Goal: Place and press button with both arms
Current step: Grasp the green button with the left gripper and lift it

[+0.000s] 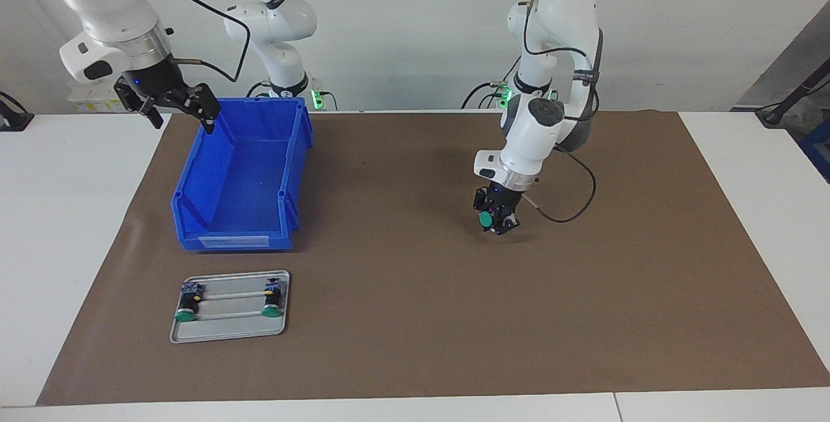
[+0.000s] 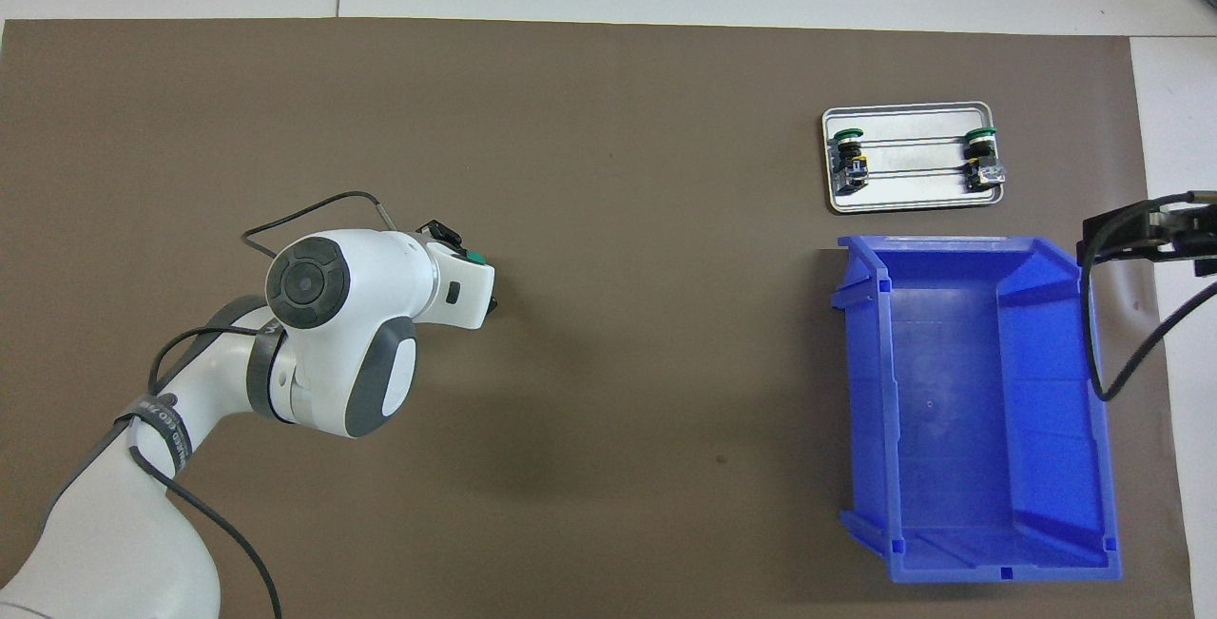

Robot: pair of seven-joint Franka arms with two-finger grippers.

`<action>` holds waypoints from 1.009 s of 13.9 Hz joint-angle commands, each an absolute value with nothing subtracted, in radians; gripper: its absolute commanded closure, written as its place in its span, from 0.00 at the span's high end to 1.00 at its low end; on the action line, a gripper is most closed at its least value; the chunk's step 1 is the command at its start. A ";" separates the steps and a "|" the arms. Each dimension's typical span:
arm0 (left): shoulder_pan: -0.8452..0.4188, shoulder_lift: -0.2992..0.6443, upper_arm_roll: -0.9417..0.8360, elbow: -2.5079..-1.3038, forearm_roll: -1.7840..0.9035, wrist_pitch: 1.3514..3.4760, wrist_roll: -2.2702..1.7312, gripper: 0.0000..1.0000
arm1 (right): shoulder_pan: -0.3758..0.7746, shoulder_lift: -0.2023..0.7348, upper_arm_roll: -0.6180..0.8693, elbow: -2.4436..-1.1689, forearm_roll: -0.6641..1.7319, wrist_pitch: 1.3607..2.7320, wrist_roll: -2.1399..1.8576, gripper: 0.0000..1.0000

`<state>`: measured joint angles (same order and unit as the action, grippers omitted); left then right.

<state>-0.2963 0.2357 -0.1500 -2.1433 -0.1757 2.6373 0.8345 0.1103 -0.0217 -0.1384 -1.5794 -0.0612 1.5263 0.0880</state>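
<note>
Facing view: left hand (image 1: 496,222) hangs low over the brown mat (image 1: 583,292), clamped on the button (image 1: 485,218), green cap turned toward the camera. Right hand (image 1: 174,105) waits above the blue bin (image 1: 240,182) corner, fingers apart, holding nothing. Tray (image 1: 228,334) with two more buttons (image 1: 187,310) lies farther from the robots than the bin.

Overhead view: the left arm's wrist covers the left hand; only a sliver of green shows at (image 2: 473,258). Right hand (image 2: 1155,234) sits at the bin (image 2: 970,410) edge.

Green-capped button (image 1: 485,219) clamped in left gripper (image 1: 496,222) above the mat.
</note>
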 commanded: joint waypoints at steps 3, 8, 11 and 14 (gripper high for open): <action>-0.267 0.239 -0.161 -2.074 -0.204 2.619 0.873 0.00 | 0.100 -0.041 -0.130 -1.598 -0.049 1.522 0.069 1.00; -0.210 0.232 -0.170 -2.065 -0.239 2.617 0.919 0.00 | 0.100 -0.041 -0.130 -1.598 -0.049 1.522 0.069 1.00; -0.196 0.219 -0.170 -2.065 -0.375 2.555 1.021 0.00 | 0.100 -0.041 -0.130 -1.598 -0.049 1.522 0.069 1.00; -0.135 0.206 -0.161 -1.978 -0.468 2.322 1.139 0.00 | 0.100 -0.041 -0.130 -1.598 -0.049 1.522 0.069 1.00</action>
